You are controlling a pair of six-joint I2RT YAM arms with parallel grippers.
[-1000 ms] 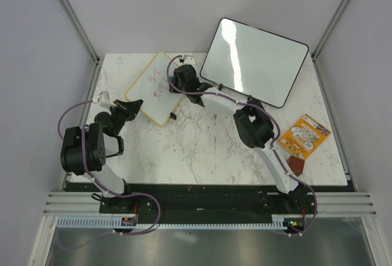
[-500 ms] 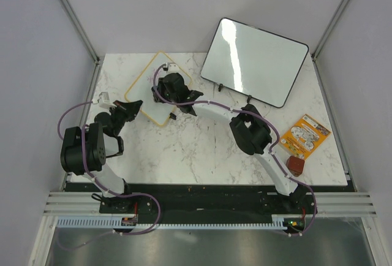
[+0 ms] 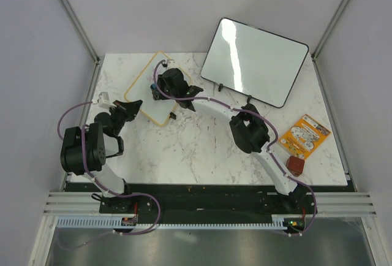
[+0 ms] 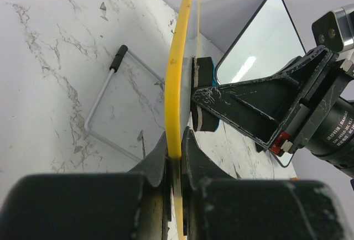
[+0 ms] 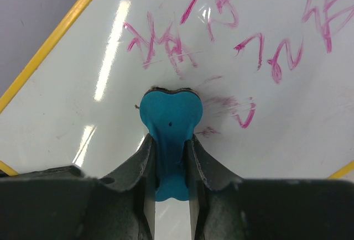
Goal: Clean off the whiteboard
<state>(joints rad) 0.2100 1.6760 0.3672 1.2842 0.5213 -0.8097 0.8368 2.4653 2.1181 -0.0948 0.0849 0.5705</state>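
Observation:
The whiteboard (image 3: 144, 92), white with a thin yellow frame, stands tilted at the table's back left. Pink writing (image 5: 221, 8) covers its upper part, with smeared strokes (image 5: 232, 107) beside the eraser. My left gripper (image 3: 133, 105) is shut on the board's yellow edge (image 4: 177, 85), its jaws pinching the frame (image 4: 175, 146). My right gripper (image 3: 160, 88) is shut on a blue eraser (image 5: 168, 115), whose dark pad presses flat against the board's face. The left wrist view shows the eraser (image 4: 203, 102) touching the board from the right.
A larger black-framed glossy board (image 3: 254, 60) leans at the back right. An orange packet (image 3: 304, 135) and a dark red object (image 3: 296, 166) lie at the right edge. A wire stand (image 4: 110, 102) lies on the marble behind the whiteboard.
My right gripper has slid the eraser leftward across the whiteboard from its upper right part. The left gripper has kept its hold on the frame.

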